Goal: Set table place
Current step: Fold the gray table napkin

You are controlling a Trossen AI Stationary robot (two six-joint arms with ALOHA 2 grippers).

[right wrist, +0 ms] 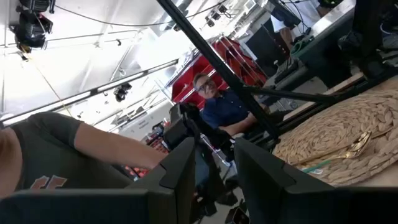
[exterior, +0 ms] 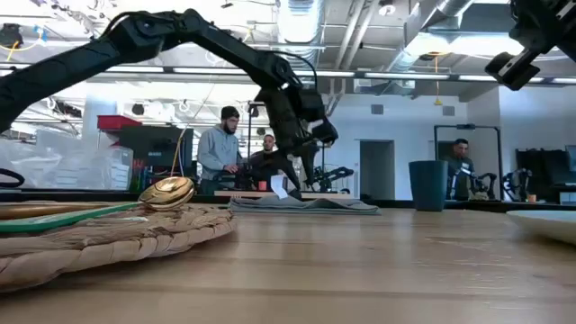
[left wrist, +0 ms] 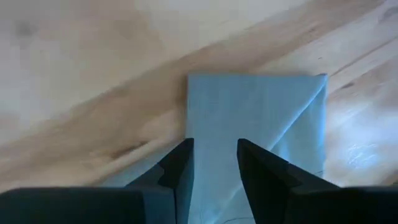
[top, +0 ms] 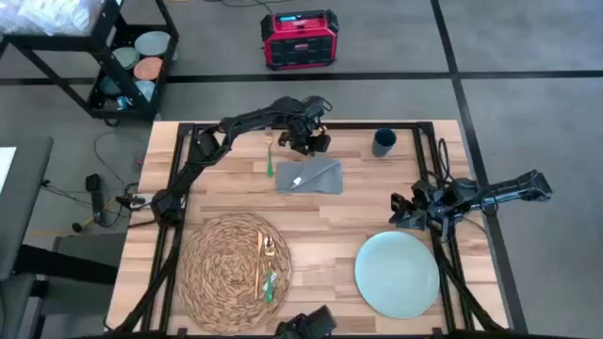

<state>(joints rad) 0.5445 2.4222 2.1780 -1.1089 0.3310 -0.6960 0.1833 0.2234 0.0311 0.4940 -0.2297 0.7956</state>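
Observation:
A grey folded napkin (top: 316,179) lies flat on the table (top: 349,221) at the far middle. My left gripper (left wrist: 214,158) points down over the napkin (left wrist: 261,112), open, a finger on each side of a strip of cloth. A green-handled fork (top: 268,160) lies to the napkin's left. The woven placemat (top: 212,273) at the near left carries a gold spoon (top: 269,247) and green-handled cutlery (top: 268,285). The pale plate (top: 398,273) lies at the near right and the dark cup (top: 383,142) stands at the far right. My right gripper (top: 403,212) hangs open above the plate's far edge. My left gripper comes at the napkin's edge from above, pointing down. I cannot tell whether its fingertips (exterior: 290,183) touch the cloth. The napkin lies flat on the table.
Black rails (top: 174,202) run along the table's left, right and far sides. Bare wood lies between the placemat and the plate. Off the table stand a black cart (top: 113,56) and a red box (top: 300,40). People stand in the room beyond (exterior: 220,148).

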